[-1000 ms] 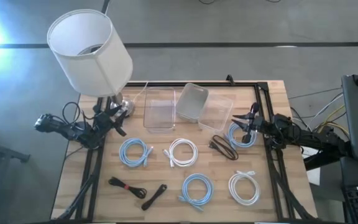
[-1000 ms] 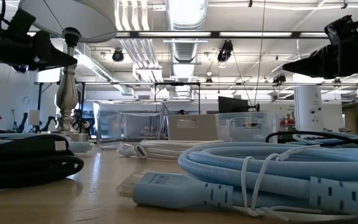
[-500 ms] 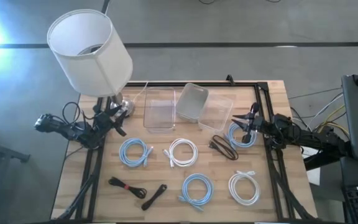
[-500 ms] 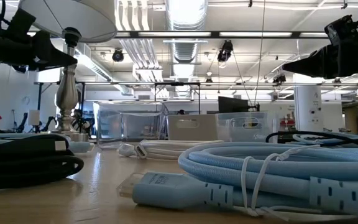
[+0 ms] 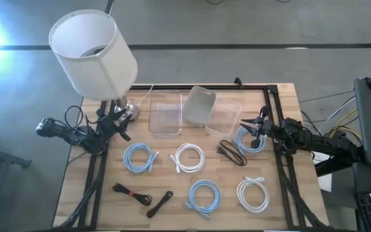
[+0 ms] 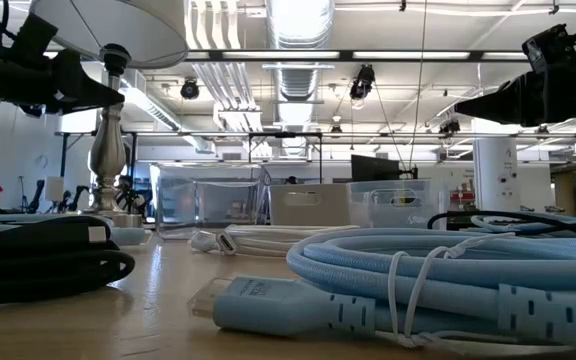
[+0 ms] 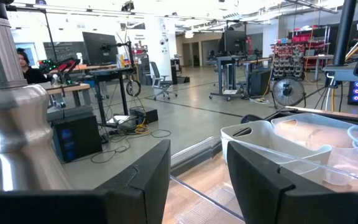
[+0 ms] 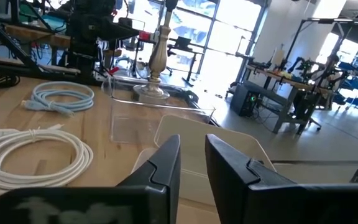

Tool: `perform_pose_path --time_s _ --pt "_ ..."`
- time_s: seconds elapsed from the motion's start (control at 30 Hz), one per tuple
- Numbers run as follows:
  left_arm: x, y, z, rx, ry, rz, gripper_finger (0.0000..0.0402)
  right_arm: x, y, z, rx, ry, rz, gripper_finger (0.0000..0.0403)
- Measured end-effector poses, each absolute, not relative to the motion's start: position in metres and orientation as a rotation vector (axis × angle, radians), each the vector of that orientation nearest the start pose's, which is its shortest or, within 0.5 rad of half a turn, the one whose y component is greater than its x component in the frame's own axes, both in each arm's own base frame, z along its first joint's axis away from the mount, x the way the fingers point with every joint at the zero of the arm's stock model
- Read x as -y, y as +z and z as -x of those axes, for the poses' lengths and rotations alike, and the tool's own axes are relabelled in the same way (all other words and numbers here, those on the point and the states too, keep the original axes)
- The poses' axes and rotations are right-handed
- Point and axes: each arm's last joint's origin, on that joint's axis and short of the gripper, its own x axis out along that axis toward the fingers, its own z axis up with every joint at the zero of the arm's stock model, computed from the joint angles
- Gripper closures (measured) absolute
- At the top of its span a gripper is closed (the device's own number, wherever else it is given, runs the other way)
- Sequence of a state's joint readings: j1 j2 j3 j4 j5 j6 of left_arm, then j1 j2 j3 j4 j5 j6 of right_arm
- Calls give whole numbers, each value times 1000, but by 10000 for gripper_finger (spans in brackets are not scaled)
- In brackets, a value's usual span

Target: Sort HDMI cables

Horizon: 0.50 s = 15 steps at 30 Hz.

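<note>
Several coiled HDMI cables lie flat on the wooden table. Light blue coils [image 5: 139, 157] [image 5: 204, 196] [image 5: 250, 140], white coils [image 5: 189, 158] [image 5: 253, 194] and black tied bundles [image 5: 232, 153] [image 5: 132, 192] [image 5: 161, 203] rest apart from each other. My left gripper [image 5: 122, 125] [image 7: 199, 155] hangs open by the lamp base at the table's left side. My right gripper [image 5: 256, 125] [image 8: 192, 146] hovers above the right light blue coil with a narrow gap between its fingers. Both hold nothing.
Two clear plastic tubs [image 5: 165, 115] [image 5: 198, 105] [image 5: 223, 116] and an opaque grey-white one stand at the far middle of the table. A white-shaded lamp [image 5: 94, 55] with a metal base [image 5: 129, 111] stands at the far left corner. Bare wood shows between the coils and along the near edge.
</note>
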<state>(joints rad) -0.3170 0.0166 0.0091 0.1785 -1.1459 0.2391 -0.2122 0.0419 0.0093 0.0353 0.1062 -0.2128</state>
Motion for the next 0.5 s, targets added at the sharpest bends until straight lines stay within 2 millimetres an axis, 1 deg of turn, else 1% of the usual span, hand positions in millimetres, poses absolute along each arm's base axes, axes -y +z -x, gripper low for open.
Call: perform_pose_path --time_s 0.5 --pt "0 180 -84 32 837 -107 239 24 167 -97 -32 -318 211 318"
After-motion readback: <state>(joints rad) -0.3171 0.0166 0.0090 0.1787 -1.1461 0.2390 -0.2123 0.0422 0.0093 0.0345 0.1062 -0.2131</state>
